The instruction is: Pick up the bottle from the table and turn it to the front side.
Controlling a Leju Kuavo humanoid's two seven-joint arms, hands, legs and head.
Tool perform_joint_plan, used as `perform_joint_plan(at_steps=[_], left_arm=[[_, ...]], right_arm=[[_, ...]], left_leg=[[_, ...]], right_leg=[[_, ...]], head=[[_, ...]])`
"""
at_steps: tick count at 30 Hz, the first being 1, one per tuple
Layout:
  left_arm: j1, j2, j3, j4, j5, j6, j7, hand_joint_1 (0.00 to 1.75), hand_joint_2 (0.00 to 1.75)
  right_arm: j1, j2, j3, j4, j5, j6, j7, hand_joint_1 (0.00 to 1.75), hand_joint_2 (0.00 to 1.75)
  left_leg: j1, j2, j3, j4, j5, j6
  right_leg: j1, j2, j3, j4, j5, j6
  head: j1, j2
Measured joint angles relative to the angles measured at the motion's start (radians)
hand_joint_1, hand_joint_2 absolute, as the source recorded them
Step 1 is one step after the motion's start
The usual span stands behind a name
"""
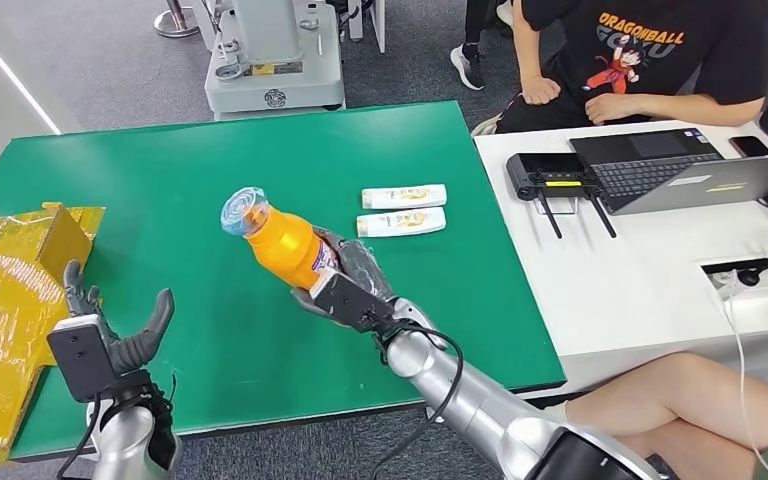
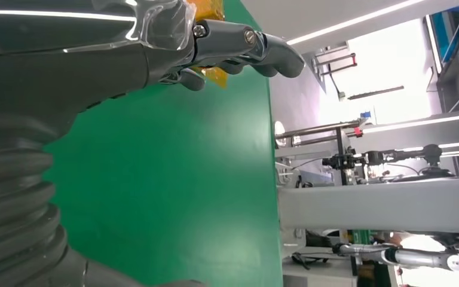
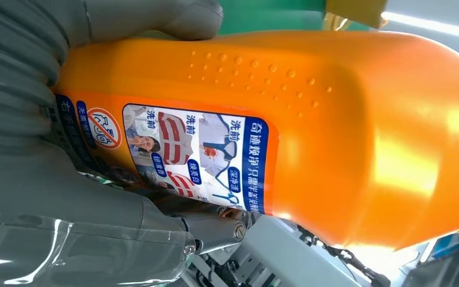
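Above the green table (image 1: 210, 190), mid-frame in the head view, the right hand (image 1: 352, 292) holds the orange bottle (image 1: 285, 243) by its lower body, lifted off the surface and tilted, clear cap end (image 1: 243, 209) pointing up and away toward the robot's left. The hand covers the bottle's base, so the bottom end isn't visible. Part of a blue-and-white label shows just above the fingers; unreadable from the head view.

Right wrist view: bottle (image 3: 334, 131) is very close, cap and base both cut off. Label panel (image 3: 197, 155) with small pictures and printed text faces the camera; whether that's front or back side, can't tell. Grey thumb (image 3: 155, 18) presses on one side of the bottle, fingers (image 3: 212, 230) wrap the opposite side, partly behind glare from a clear cover.

Left hand (image 1: 110, 335) sits low at the near left table edge, fingers spread apart, holding nothing. In the left wrist view its fingers (image 2: 263, 51) extend over the green surface; a bit of yellow (image 2: 215, 75) peeks out behind them, mostly hidden.

Yellow crinkled packaging (image 1: 10, 300) lies at the table's left edge, cut off by the frame. Two small white tubes (image 1: 403, 209) lie side by side on the table beyond the bottle, well apart from it. A seated person (image 1: 650, 60) at the white desk (image 1: 640, 280) is cropped at the top; laptop (image 1: 700, 180) and a black controller (image 1: 555, 175) sit on it.
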Motion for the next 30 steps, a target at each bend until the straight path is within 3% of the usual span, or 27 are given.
perform_joint_plan(at_steps=[11, 30], left_arm=[[-0.036, 0.001, -0.093, 0.016, 0.013, -0.054, 0.033, 0.00, 1.75], [-0.102, -0.003, -0.217, 0.091, 0.096, -0.258, 0.101, 0.00, 1.75]], right_arm=[[0.057, 0.002, -0.030, -0.007, 0.083, 0.005, -0.017, 1.75, 1.75], [0.015, 0.000, -0.074, 0.104, 0.208, -0.065, -0.035, 1.75, 1.75]], left_leg=[[0.000, 0.000, 0.000, 0.000, 0.000, 0.000], [0.000, 0.000, -0.001, 0.000, 0.000, 0.000]], right_leg=[[0.000, 0.000, 0.000, 0.000, 0.000, 0.000], [0.000, 0.001, -0.001, 0.000, 0.000, 0.000]], head=[[0.000, 0.000], [0.000, 0.000]])
